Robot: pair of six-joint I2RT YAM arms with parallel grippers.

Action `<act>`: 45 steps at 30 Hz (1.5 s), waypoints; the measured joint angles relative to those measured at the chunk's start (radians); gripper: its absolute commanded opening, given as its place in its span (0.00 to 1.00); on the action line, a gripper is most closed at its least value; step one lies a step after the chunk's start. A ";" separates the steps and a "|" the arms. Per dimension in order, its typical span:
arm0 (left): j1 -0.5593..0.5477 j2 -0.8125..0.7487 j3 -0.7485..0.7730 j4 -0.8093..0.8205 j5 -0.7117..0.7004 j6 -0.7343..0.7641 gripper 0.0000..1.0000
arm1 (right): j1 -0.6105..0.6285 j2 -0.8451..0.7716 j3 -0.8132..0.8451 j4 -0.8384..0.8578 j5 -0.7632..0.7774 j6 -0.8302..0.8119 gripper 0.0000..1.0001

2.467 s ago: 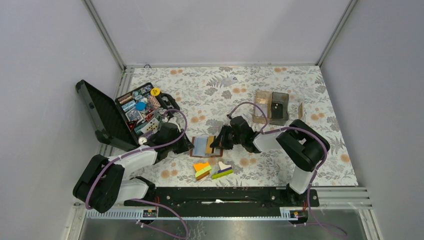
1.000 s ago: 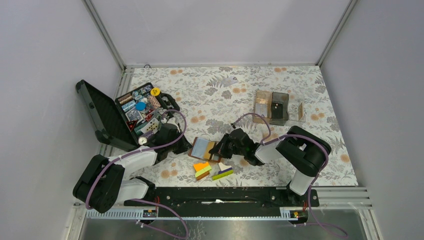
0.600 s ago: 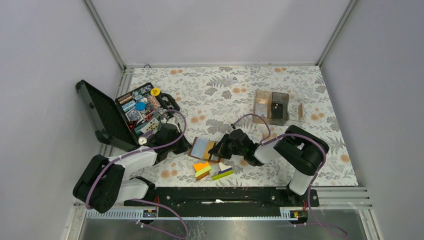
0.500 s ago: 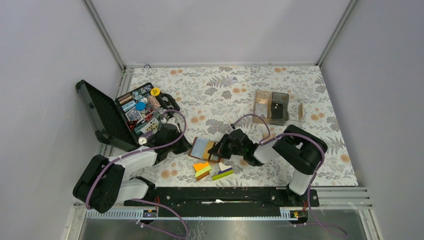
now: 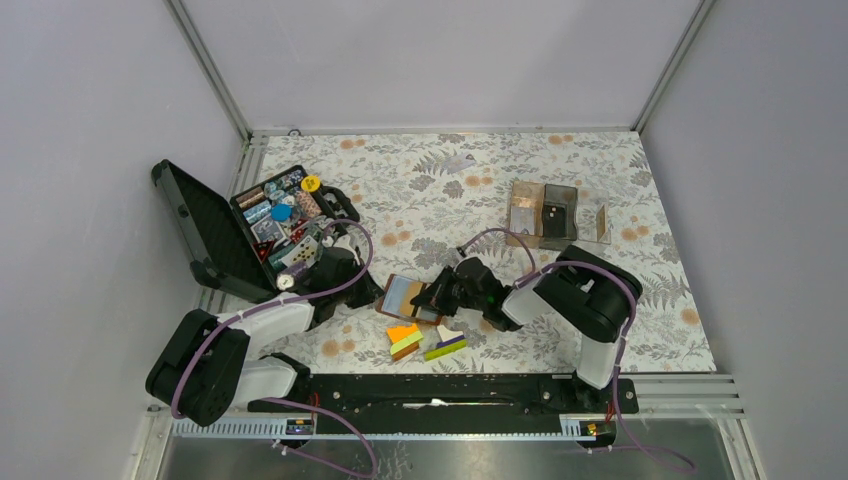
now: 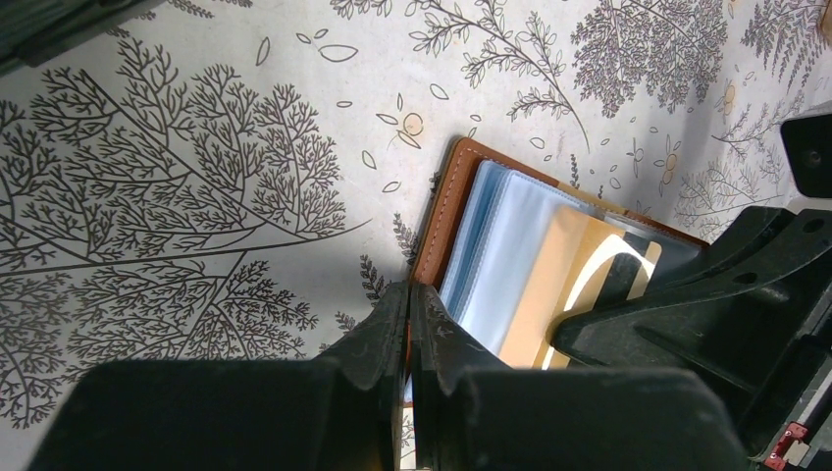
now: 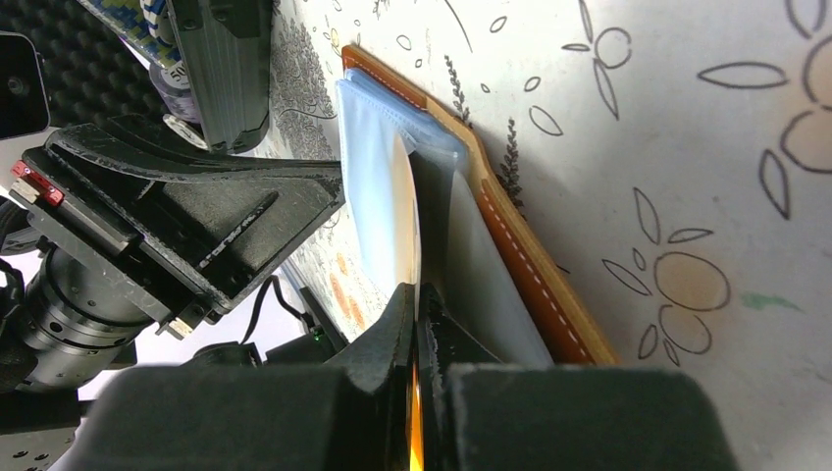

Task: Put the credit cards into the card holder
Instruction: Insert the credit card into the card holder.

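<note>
The brown leather card holder (image 5: 404,297) lies open on the floral table, its clear sleeves (image 6: 500,250) facing up. My left gripper (image 5: 376,294) is shut on the holder's brown left edge (image 6: 443,221), as the left wrist view (image 6: 410,296) shows. My right gripper (image 5: 432,297) is shut on a tan credit card (image 6: 555,285) that lies over the sleeves. In the right wrist view (image 7: 417,294) the card (image 7: 413,211) is edge-on between the sleeves (image 7: 373,186), beside the holder's stitched edge (image 7: 520,257). Other cards are not clearly visible.
An open black tool case (image 5: 215,235) full of small parts stands just behind the left arm. Orange, green and purple blocks (image 5: 425,342) lie just in front of the holder. The clear and brown compartment boxes (image 5: 545,213) sit at the back right.
The right gripper has shifted a little left with the card, its elbow swinging left. The holder has turned slightly since the earliest frame. The left gripper has not moved.
</note>
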 measured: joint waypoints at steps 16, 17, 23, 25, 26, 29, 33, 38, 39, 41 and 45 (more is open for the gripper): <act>-0.004 -0.047 -0.023 -0.013 -0.002 -0.009 0.00 | 0.025 -0.098 0.116 -0.339 0.079 -0.171 0.43; -0.004 -0.047 -0.023 -0.013 -0.001 -0.010 0.00 | 0.027 -0.106 0.134 -0.387 0.094 -0.193 0.45; -0.006 -0.047 -0.024 -0.009 0.008 -0.012 0.00 | 0.042 -0.148 0.220 -0.607 0.202 -0.305 0.50; -0.006 -0.047 -0.025 -0.006 0.011 -0.012 0.00 | 0.044 -0.153 0.237 -0.647 0.222 -0.326 0.50; -0.006 -0.047 -0.025 -0.005 0.013 -0.012 0.00 | 0.047 -0.156 0.245 -0.670 0.236 -0.338 0.50; -0.006 -0.047 -0.025 -0.003 0.013 -0.012 0.00 | 0.051 -0.163 0.260 -0.716 0.259 -0.361 0.49; -0.006 -0.047 -0.026 -0.002 0.014 -0.012 0.00 | 0.053 -0.163 0.276 -0.757 0.265 -0.378 0.46; -0.006 -0.048 -0.034 0.004 0.020 -0.012 0.00 | 0.068 -0.163 0.280 -0.775 0.264 -0.381 0.40; -0.006 -0.048 -0.034 0.004 0.021 -0.012 0.00 | 0.071 -0.162 0.280 -0.775 0.263 -0.379 0.39; -0.006 -0.048 -0.034 0.004 0.023 -0.012 0.00 | 0.077 -0.156 0.282 -0.774 0.258 -0.372 0.37; -0.006 -0.051 -0.035 0.004 0.024 -0.012 0.00 | 0.082 -0.142 0.289 -0.760 0.254 -0.356 0.36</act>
